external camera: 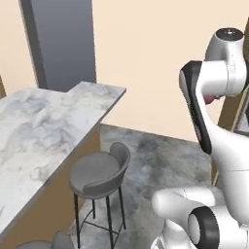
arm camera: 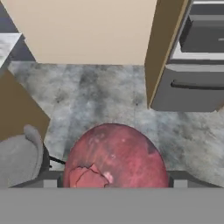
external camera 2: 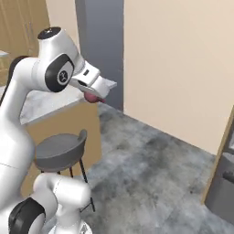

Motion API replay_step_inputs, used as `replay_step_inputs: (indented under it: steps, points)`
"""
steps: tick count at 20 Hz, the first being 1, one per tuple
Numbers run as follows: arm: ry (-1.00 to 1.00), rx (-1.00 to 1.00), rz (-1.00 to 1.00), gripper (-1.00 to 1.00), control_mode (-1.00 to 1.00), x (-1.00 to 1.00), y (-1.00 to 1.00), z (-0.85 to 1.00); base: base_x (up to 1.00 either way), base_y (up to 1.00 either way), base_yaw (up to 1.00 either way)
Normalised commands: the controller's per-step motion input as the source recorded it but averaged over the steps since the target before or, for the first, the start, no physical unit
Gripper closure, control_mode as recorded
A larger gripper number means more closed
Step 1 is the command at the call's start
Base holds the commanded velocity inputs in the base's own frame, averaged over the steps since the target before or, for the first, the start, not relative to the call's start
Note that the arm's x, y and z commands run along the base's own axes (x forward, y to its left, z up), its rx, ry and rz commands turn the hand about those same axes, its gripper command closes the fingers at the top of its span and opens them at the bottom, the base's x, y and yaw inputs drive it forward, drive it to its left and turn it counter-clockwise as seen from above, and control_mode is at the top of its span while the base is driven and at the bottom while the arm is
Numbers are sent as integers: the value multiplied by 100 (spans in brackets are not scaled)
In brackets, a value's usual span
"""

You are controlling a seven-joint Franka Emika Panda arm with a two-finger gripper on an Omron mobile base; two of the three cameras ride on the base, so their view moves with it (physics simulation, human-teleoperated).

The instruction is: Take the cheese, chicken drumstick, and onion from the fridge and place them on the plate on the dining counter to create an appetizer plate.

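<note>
Fingers point(arm camera: 114, 186) clasp the onion point(arm camera: 114, 155), a mottled reddish-purple ball with a torn papery patch, above the grey floor point(arm camera: 105, 96) beside the marbled counter point(external camera: 44, 126).

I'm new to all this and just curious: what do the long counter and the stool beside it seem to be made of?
The dining counter looks like polished stone, probably marble: white-grey with cloudy veining, on a plain tan base that reads as wood. The stool seems to have a matte grey moulded seat, perhaps plastic or padding, on thin dark legs, likely metal. It is all rendered, so these are guesses.
</note>
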Motion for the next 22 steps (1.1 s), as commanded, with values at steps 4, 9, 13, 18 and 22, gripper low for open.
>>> replay_step_inputs:
  steps: [4,9,13,18,22]
  points:
    - [0,0,0,100,100,0,0,0,-100,66,71]
    - [0,0,0,100,100,0,0,0,-100,68,68]
    - [0,0,0,100,100,0,0,0,-100,73,64]
    - [0,0,0,100,100,0,0,0,-100,84,62]
    - [0,0,0,100,100,0,0,0,-100,99,61]
